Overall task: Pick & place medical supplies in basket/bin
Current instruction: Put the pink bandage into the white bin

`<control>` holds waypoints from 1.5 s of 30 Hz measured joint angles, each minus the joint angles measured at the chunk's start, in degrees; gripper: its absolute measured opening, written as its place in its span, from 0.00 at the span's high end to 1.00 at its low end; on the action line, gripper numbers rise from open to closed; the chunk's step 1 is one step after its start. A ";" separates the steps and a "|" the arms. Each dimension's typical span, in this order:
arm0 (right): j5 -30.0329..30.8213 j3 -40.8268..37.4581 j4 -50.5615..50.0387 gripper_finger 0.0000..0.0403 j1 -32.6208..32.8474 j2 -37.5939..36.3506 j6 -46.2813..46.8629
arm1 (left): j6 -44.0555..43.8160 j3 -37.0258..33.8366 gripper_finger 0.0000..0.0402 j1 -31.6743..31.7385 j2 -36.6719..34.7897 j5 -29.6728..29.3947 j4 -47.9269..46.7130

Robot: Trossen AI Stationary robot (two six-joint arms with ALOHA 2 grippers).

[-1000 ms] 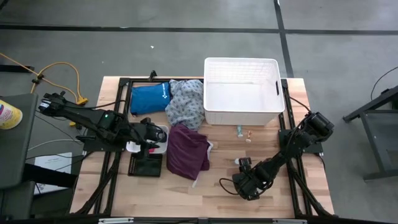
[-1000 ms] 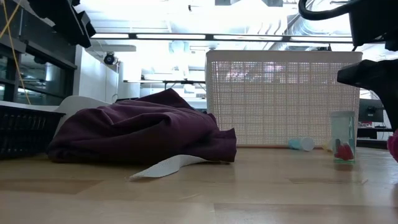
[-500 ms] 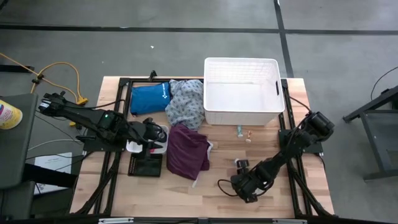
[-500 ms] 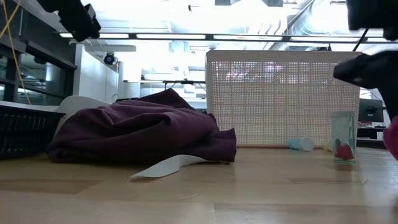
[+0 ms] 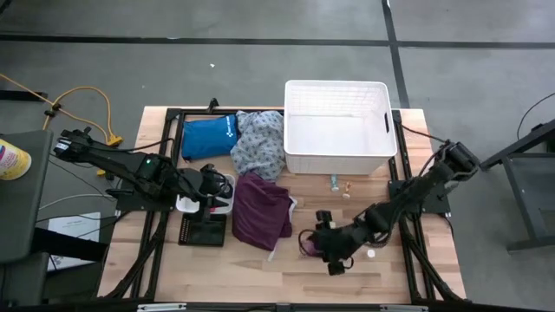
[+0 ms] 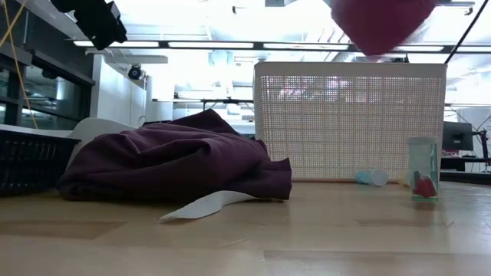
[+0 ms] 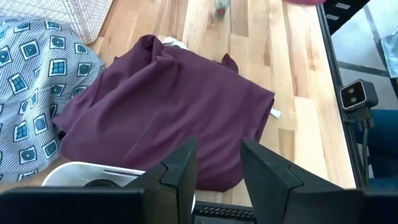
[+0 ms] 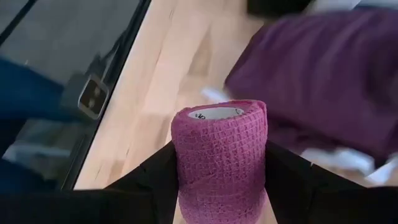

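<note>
Right gripper (image 5: 323, 245) grips a pink roll (image 8: 220, 158), lifted off the table (image 5: 434, 282).

The roll stands upright, clamped between the two dark fingers (image 8: 155, 180), in front of the white basket (image 5: 337, 130) and just right of the maroon cloth (image 5: 262, 211); in the low view it hangs high before the basket's lattice wall. A vial (image 6: 423, 169) stands on the table near the basket. The left gripper (image 7: 216, 177) hovers over the small white tray (image 5: 185, 204), left of the maroon cloth, fingers slightly apart and holding nothing.
</note>
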 joint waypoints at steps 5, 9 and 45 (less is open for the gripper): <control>2.98 -0.02 -0.23 0.54 -0.55 -3.12 -1.20 | -0.01 0.00 0.71 0.00 0.00 -0.01 -0.02; 2.84 -0.02 -0.50 0.54 -0.55 -3.23 -1.09 | 0.00 0.00 0.71 -0.02 0.00 0.01 -0.02; 5.21 6.10 34.43 0.53 -15.61 15.16 -15.22 | 0.00 0.00 0.71 -0.01 0.00 -0.01 -0.02</control>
